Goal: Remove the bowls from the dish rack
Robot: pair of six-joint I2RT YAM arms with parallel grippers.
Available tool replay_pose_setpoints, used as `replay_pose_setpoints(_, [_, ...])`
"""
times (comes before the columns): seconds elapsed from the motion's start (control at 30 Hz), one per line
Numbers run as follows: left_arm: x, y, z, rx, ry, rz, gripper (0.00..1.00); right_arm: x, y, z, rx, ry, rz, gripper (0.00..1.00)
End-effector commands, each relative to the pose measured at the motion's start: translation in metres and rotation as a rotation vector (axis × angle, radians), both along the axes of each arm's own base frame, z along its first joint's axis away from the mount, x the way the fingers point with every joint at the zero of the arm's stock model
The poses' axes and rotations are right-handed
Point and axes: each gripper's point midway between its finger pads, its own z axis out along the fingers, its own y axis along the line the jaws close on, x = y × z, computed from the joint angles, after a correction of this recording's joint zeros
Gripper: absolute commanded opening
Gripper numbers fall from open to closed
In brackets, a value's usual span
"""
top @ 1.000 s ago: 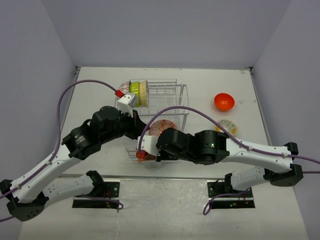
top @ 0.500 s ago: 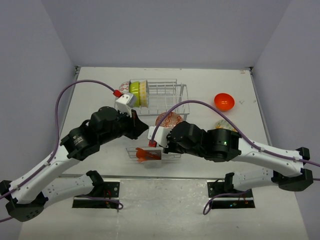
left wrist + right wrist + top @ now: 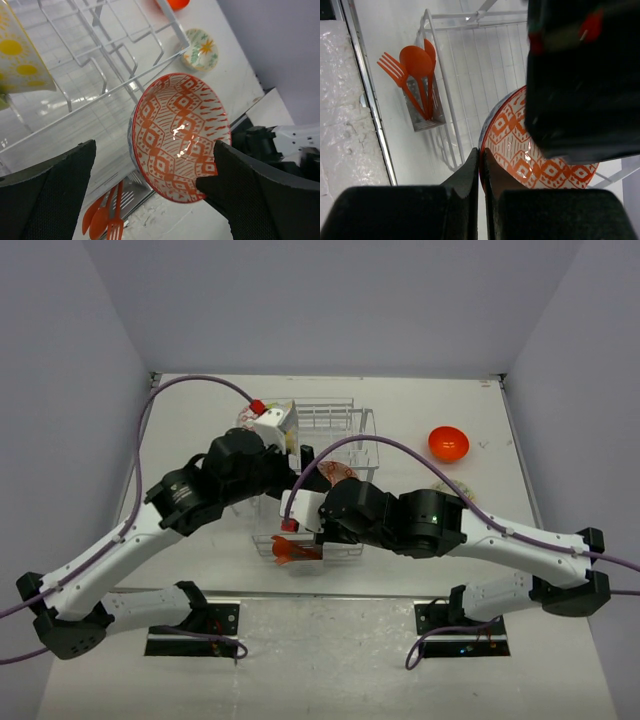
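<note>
My right gripper (image 3: 481, 155) was clenched on the rim of the red-patterned bowl (image 3: 530, 145), one finger on each side of the wall. I pinched the edge and held the bowl tilted on its side in the air above the near part of the dish rack (image 3: 465, 65). It had lifted clear of the wires. Just left of it, the orange utensils (image 3: 415, 65) sat in their holder, untouched.

My left gripper (image 3: 155, 145) hung released, its fingers spread wide to either side of the same bowl (image 3: 180, 135), perhaps to steady or receive it. Contact was not clear. Beyond it, a cream-yellow bowl (image 3: 15, 55) was in the rack's far slots (image 3: 115, 55). Two bowls were already out on the table to the right: the orange bowl (image 3: 448, 443) far and the floral bowl (image 3: 201, 48) nearer.

Compared with half a second before, the left arm had swung farther over the rack (image 3: 335, 425), now covering the lime bowl. The right wrist had shifted slightly left, and the red bowl (image 3: 335, 475) had barely moved.
</note>
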Motion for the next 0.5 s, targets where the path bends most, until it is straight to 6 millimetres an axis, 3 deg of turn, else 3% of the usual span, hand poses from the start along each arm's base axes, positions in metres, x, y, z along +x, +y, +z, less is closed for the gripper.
replay_pose_setpoints(0.0, [0.005,-0.003,-0.028,0.107,0.052,-0.003,1.00,0.000,0.008,0.030,0.056,-0.048,0.012,0.00])
replay_pose_setpoints(0.1, [0.005,-0.008,-0.037,0.129,0.067,-0.025,0.91,-0.001,0.012,0.035,0.057,-0.055,0.022,0.00])
replay_pose_setpoints(0.13, [0.005,-0.009,-0.038,0.132,0.065,-0.033,0.76,-0.001,0.014,0.035,0.053,-0.059,0.026,0.00])
replay_pose_setpoints(0.2, [0.004,-0.009,-0.038,0.140,0.061,-0.039,0.57,0.000,0.016,0.037,0.044,-0.069,0.019,0.00])
replay_pose_setpoints(0.23, [0.003,-0.009,-0.038,0.141,0.060,-0.039,0.39,0.000,0.016,0.037,0.040,-0.072,0.019,0.00])
replay_pose_setpoints(0.27, [0.004,-0.008,-0.037,0.144,0.059,-0.034,0.13,0.000,0.017,0.038,0.036,-0.075,0.021,0.00])
replay_pose_setpoints(0.3, [0.004,-0.007,-0.036,0.144,0.056,-0.033,0.02,-0.001,0.018,0.039,0.037,-0.075,0.022,0.00])
replay_pose_setpoints(0.47, [0.001,-0.005,-0.034,0.139,0.051,-0.037,0.00,0.001,0.018,0.038,0.044,-0.085,0.015,0.00])
